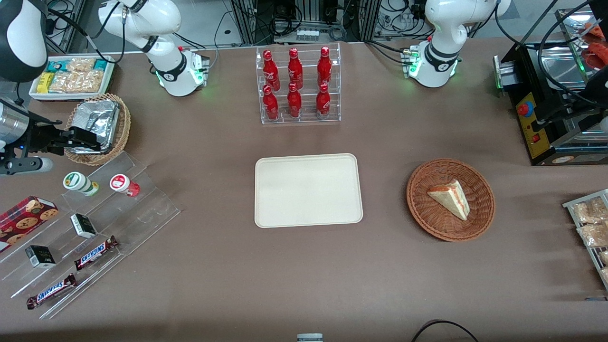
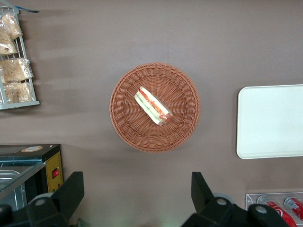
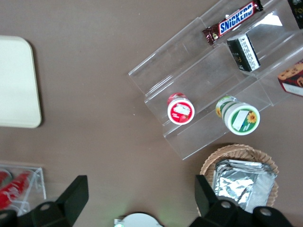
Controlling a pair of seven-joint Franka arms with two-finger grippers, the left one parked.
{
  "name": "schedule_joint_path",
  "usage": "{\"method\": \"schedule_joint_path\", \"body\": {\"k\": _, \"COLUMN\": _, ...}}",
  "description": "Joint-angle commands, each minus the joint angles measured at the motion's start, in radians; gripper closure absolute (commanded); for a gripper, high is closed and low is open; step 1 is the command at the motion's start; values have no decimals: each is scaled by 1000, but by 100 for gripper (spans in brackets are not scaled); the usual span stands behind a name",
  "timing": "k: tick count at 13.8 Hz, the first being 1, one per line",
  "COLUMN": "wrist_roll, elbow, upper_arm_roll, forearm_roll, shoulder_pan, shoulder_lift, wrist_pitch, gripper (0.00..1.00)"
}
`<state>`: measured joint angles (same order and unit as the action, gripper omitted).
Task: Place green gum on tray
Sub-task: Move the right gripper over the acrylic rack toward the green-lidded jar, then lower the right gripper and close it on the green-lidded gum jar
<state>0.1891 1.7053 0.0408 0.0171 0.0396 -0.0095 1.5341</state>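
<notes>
Two Snickers bars (image 1: pixel 96 252) lie on the lowest step of the clear acrylic riser (image 1: pixel 90 228) at the working arm's end of the table, nearest my front camera. On the riser's top step stands the green gum (image 1: pixel 80 183), upright, just beside the red gum (image 1: pixel 124 185), the two apart. I see my gripper (image 1: pixel 80 138) hanging above the wicker basket of foil packs (image 1: pixel 97 128), farther from the camera than the green gum and well clear of it; from the wrist view its fingers (image 3: pixel 71 196) are spread wide and hold nothing. At mid-table the cream tray (image 1: pixel 308 190) lies flat, well apart from the gum, near a rack of red cola bottles (image 1: pixel 298 85).
</notes>
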Motion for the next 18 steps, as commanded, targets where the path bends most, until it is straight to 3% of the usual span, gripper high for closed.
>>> {"method": "schedule_joint_path", "body": {"k": 1, "wrist_roll": 219, "elbow": 34, "upper_arm_roll": 4, "forearm_roll": -6, "shoulder_pan": 58, "shoulder_lift": 0, "wrist_pitch": 52, "gripper": 0}}
{"method": "schedule_joint_path", "body": {"k": 4, "wrist_roll": 471, "elbow": 98, "upper_arm_roll": 4, "forearm_roll": -6, "shoulder_pan": 111, "shoulder_lift": 3, "wrist_pitch": 153, "gripper": 0}}
{"method": "schedule_joint_path", "body": {"k": 10, "wrist_roll": 751, "elbow": 187, "upper_arm_roll": 5, "forearm_roll": -35, "shoulder_pan": 157, "shoulder_lift": 13, "wrist_pitch": 313, "gripper": 0}}
{"method": "schedule_joint_path", "body": {"k": 18, "wrist_roll": 877, "elbow": 312, "upper_arm_roll": 5, "forearm_roll": -43, "shoulder_pan": 226, "shoulder_lift": 39, "wrist_pitch": 524, "gripper": 0}}
